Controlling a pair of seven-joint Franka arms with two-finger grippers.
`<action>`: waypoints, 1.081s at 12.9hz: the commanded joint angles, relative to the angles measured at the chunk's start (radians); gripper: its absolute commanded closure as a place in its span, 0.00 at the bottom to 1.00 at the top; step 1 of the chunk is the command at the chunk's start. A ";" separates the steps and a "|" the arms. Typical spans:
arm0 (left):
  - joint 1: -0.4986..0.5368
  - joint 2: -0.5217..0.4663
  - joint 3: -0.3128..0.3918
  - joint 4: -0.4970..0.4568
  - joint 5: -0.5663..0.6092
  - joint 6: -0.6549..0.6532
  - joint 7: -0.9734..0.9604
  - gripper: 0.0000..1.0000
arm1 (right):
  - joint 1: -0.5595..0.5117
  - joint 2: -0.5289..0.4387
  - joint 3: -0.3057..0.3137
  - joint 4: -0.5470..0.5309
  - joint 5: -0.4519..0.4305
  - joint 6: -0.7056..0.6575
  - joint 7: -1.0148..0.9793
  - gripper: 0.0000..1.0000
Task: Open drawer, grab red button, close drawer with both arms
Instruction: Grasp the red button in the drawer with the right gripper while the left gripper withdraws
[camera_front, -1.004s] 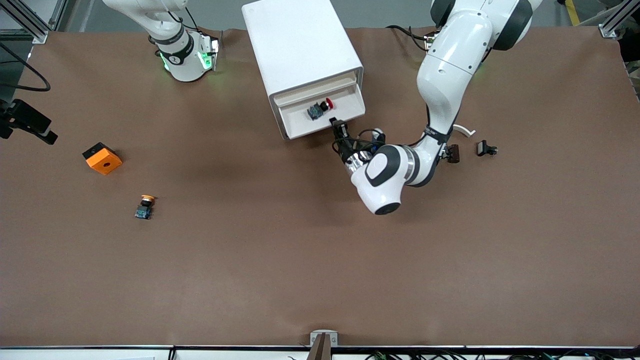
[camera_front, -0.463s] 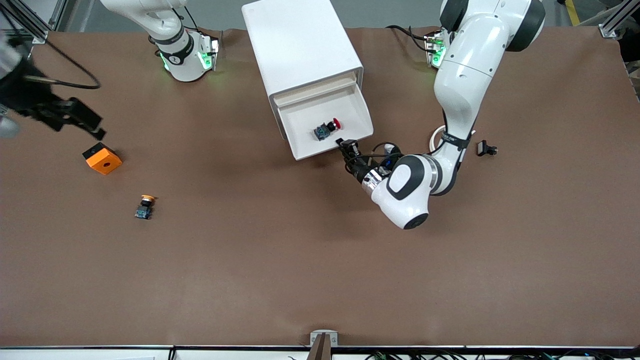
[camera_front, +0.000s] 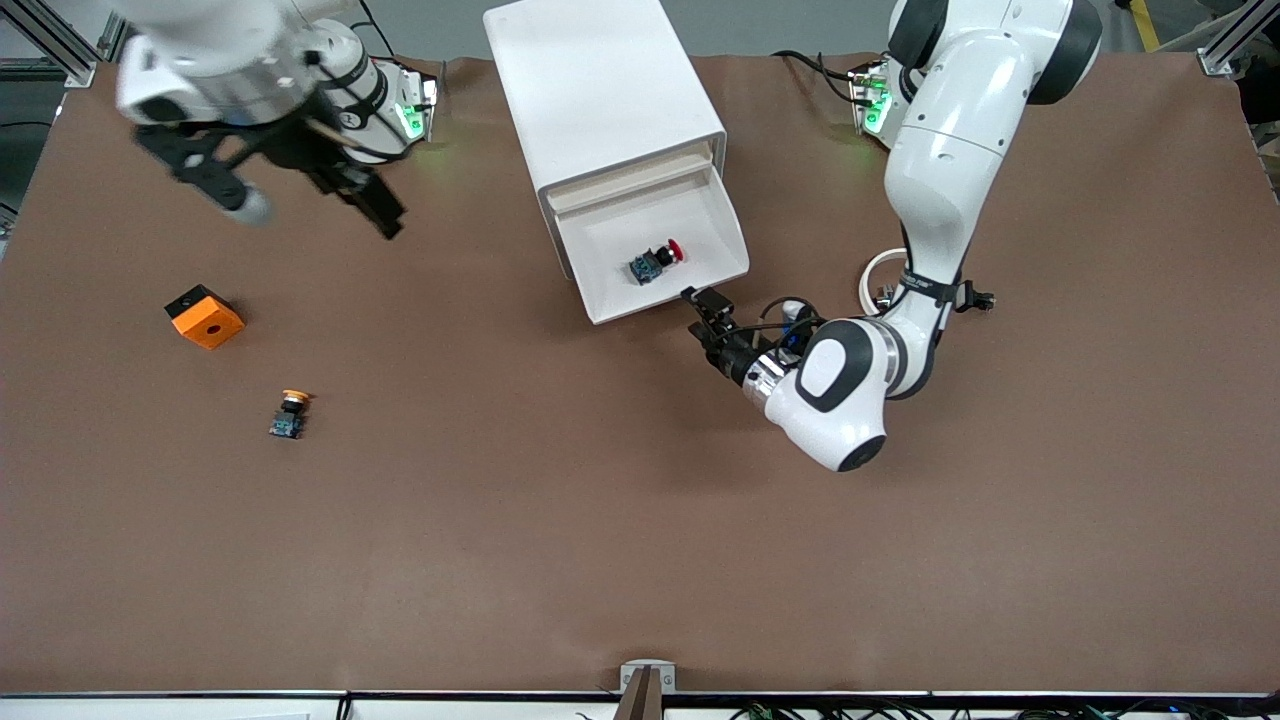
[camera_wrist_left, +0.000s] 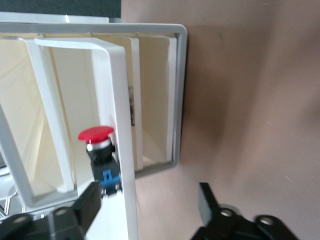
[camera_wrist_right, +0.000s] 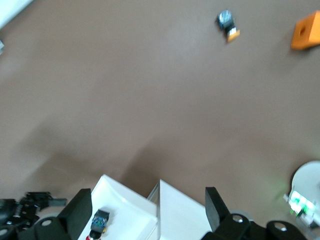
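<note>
The white drawer stands pulled out of the white cabinet. The red-capped button lies on its side in the drawer. My left gripper is open at the drawer's front corner toward the left arm's end. In the left wrist view the left gripper has the drawer's front wall between its fingers, with the button just inside. My right gripper is open and empty, up over the table between its base and the cabinet. The right wrist view shows the drawer and button at its bottom edge.
An orange block and a yellow-capped button lie toward the right arm's end. A small black part and a white ring lie by the left arm.
The drawer has slid farther out as my left gripper drew back toward the front camera. My right arm has swung in from the table's end toward the cabinet.
</note>
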 joint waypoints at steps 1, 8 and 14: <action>0.032 -0.015 0.057 0.064 0.012 -0.006 0.057 0.00 | 0.111 0.084 -0.012 0.013 0.003 0.011 0.154 0.00; 0.055 -0.086 0.281 0.079 0.040 0.002 0.435 0.00 | 0.268 0.290 -0.012 0.007 0.069 0.218 0.399 0.00; 0.043 -0.236 0.293 0.073 0.288 -0.027 0.614 0.00 | 0.313 0.410 -0.014 -0.002 0.074 0.374 0.424 0.00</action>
